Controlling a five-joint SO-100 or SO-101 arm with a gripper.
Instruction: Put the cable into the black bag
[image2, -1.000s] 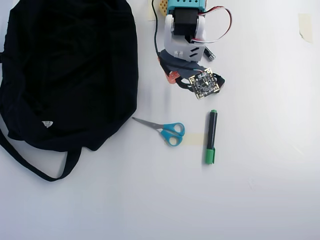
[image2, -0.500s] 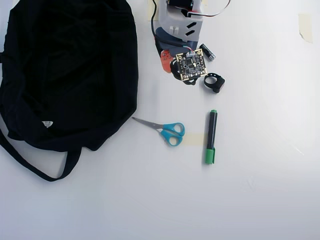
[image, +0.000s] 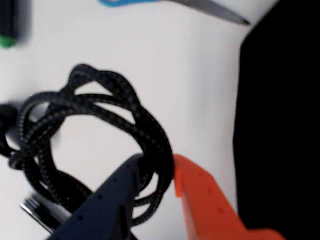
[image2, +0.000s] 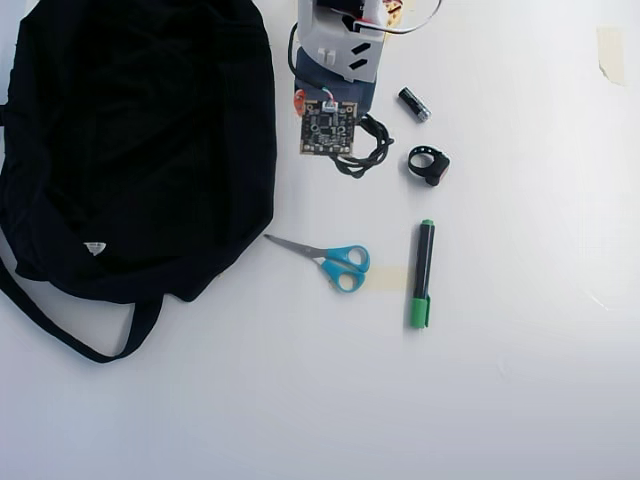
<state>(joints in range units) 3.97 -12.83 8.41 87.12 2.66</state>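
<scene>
Wrist view: tool (image: 159, 172) clamped on one side of the cable (image: 95, 107) coil, strands between dark and orange fingers. Overhead: cable (image2: 367, 150) hangs at the tool, just right of the black bag (image2: 130, 140). Carry goes left over the bag's rim.

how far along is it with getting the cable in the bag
Past halfway. Done: the gripper has reached the cable, with a loop of the coil between its fingers. In hand: the carry; the cable is lifted off the table. Left: carrying it the rest of the way to the black bag, which lies just left of the arm in the overhead view, and releasing it inside.
</scene>
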